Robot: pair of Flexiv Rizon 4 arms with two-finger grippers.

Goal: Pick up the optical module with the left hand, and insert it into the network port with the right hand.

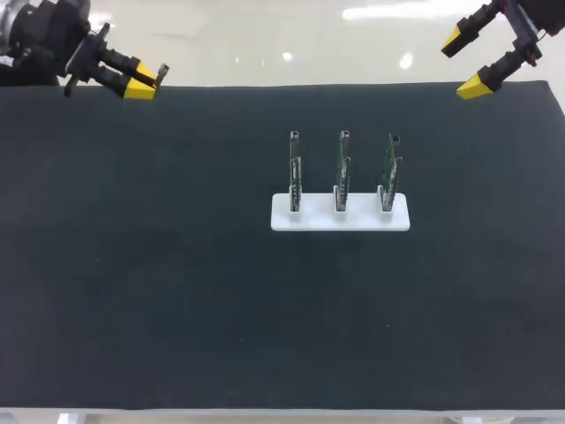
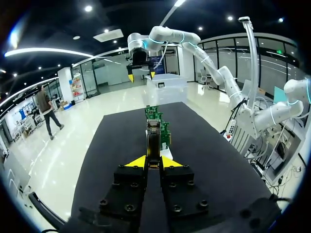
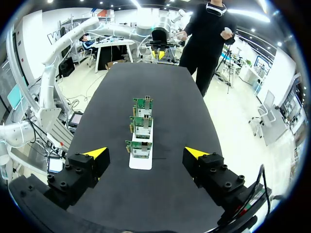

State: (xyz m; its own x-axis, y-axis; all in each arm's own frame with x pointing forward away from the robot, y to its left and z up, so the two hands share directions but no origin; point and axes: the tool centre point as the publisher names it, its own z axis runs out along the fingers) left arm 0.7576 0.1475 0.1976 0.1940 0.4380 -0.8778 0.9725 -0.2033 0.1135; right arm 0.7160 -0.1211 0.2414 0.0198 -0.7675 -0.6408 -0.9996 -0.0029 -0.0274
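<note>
Left gripper point(image 2: 153, 163): clamped on the optical module point(image 2: 153, 138).
Right gripper point(image 3: 146, 153): spread wide, empty.
Handling: probably light, rigid, slick metal (a guess); grip mid-body, keeping the connector end free.

In the head view the left arm point(image 1: 40, 35) runs off the picture at eleven o'clock and the right arm point(image 1: 528, 18) at one o'clock, so only wrists and pincers show. The optical module point(image 1: 161, 71) at the left pincer point(image 1: 144, 79) is a grey sliver there, too small for detail. The three circuit boards point(image 1: 342, 172) stand edge-on, so what sits on their faces cannot be made out. The table point(image 1: 132, 265) is cut off at nine o'clock. In the left wrist view the module point(image 2: 153, 138) covers the middle of the nearest board point(image 2: 165, 135), and the boards behind are mostly hidden. In the right wrist view each board point(image 3: 139, 148) hides the lower part of the next.
</note>
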